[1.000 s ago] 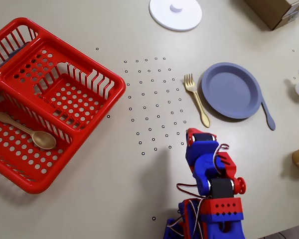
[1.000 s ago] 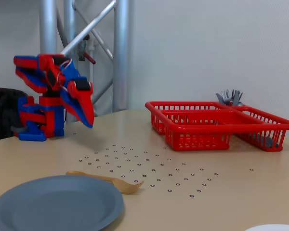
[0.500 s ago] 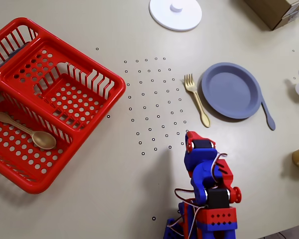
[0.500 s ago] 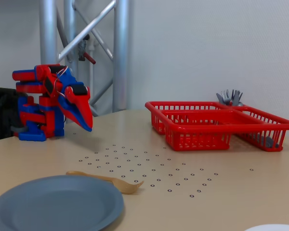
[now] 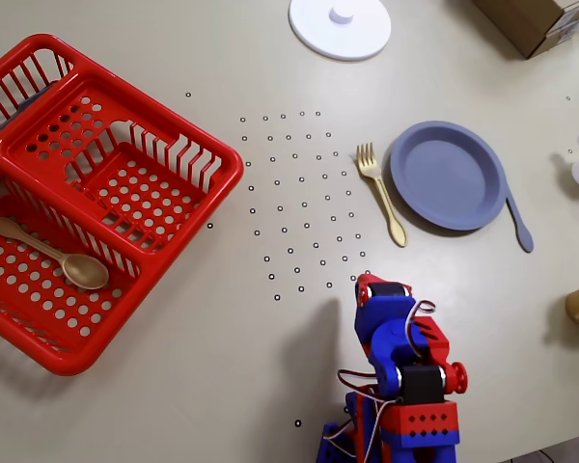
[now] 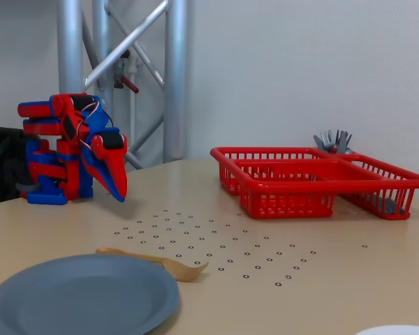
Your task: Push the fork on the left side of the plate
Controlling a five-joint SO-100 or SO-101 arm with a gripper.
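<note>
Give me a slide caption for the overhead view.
Folded arm's gripper hangs near a golden fork lying left of the blue-grey plate.

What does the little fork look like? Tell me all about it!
The fork is small, golden-tan and looks like plastic, with short tines and a slim rounded handle. It lies flat on the table, just left of the blue-grey plate in the overhead view, close beside its rim, tines pointing away from the robot. Nothing holds it; the gripper is apart from it.
</note>
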